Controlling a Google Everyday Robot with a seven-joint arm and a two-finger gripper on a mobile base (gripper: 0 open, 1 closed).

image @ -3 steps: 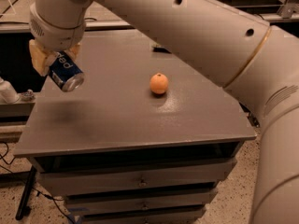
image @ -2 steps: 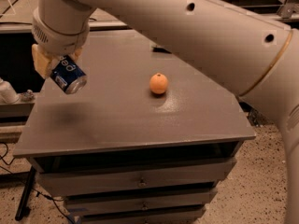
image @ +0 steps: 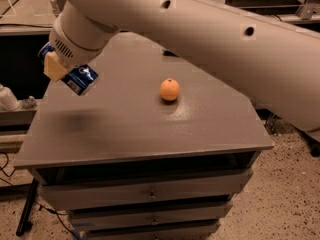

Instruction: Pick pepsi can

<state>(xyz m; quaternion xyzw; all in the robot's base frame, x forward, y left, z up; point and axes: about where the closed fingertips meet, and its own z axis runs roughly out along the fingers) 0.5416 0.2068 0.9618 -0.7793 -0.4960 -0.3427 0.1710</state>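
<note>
Tool (image: 61,68) at far left of scene, above the counter (image: 150,134), clamped around the pepsi can (image: 83,79). A yellow finger pad (image: 53,67) is pressed on the can's side. Can is tilted, silver end pointing down and right, clear of the counter surface, with a faint shadow (image: 80,121) below it. Orange (image: 169,89) sits mid-counter, well apart to the right. Arm (image: 210,39) spans the top. Drawers (image: 150,194) below the counter front.

Arm (image: 200,39) reaches across, hand (image: 67,73) at view's left gripping pepsi can (image: 84,80) aloft.
</note>
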